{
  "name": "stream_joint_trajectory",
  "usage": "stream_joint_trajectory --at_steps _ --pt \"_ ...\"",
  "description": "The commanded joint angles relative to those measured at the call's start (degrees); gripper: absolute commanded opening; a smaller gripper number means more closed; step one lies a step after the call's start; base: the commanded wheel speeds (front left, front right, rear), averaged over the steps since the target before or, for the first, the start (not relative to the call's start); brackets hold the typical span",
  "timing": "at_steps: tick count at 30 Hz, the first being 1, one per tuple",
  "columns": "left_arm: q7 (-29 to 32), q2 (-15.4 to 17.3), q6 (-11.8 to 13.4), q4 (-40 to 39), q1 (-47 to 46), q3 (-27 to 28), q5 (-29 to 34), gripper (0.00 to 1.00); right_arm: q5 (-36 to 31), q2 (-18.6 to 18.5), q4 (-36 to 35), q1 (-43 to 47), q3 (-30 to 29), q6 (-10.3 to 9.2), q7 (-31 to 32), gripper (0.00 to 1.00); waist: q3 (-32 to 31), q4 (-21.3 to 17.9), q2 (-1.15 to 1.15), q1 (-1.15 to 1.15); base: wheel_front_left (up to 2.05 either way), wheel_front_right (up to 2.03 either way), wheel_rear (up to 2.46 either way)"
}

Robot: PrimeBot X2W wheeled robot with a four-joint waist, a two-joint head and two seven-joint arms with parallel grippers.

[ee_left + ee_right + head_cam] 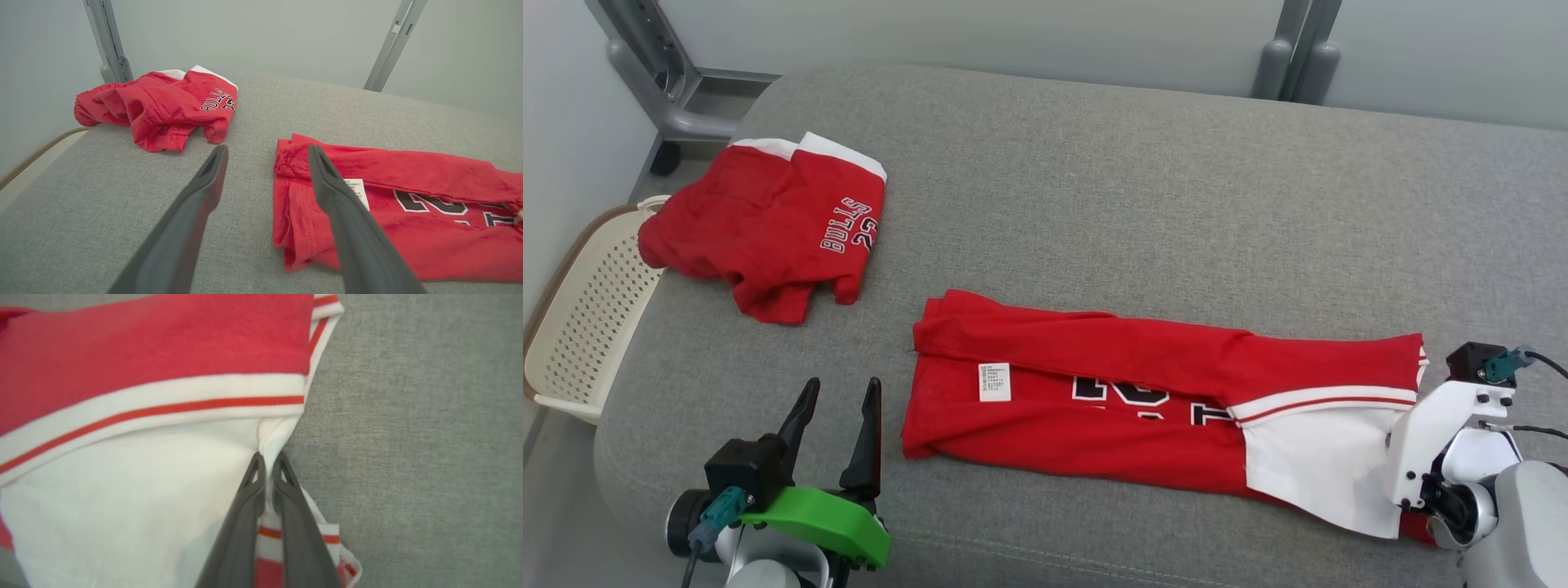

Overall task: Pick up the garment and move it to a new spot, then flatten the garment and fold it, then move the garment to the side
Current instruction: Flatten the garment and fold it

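Right wrist view: R gripper (267, 460) fingers clamped on white edge at R end of garment (163, 343). Garment lies long axis L-R on grey cushion (1094, 163); L gripper (843, 385), fingers apart, sits just beside its L end.

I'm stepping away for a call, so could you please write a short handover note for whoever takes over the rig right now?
Left gripper: open, beside the left end of the jersey, touching nothing.
Right gripper: shut on the white edge at its right end.
The jersey lies flat on the cushion, folded lengthwise into a strip; rumpled red shorts lie far left by the basket.
Done: placing, flattening, first fold. Left: probably a crosswise fold, then moving it aside.
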Motion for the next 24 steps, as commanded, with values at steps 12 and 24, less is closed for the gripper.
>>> stream_joint_trajectory --at_steps 12,24 --pt "-0.06 0.83 0.49 -0.90 1.72 -0.45 0.12 1.00 -3.43 -3.28 -3.69 2.52 -9.54 -0.12 1.30 0.00 -1.29 -1.12 0.00 0.00 0.00 0.00 0.00" --pt "-0.08 1.63 0.70 -1.58 2.43 -0.46 0.02 1.00 -7.46 -6.31 -12.81 6.91 -17.23 -0.12 5.06 0.00 -2.04 -2.92 0.00 0.00 0.00 0.00 0.00"
